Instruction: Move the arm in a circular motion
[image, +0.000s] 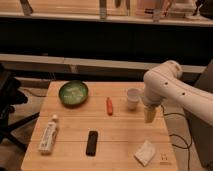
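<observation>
We see the gripper (149, 114), a narrow tan tip pointing down over the wooden table (125, 131); we cannot tell if it's apart or together. The arm (169, 84) rises from it to a bulbous white joint, then runs off right. A white cup (132, 97) sits just left of the gripper, an orange stick (109, 105) and a green bowl (73, 93) farther left, and a white cloth (146, 152) in front.

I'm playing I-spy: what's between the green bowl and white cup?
A small orange thing, seen in the camera view. The gripper hangs just right of the cup.
</observation>
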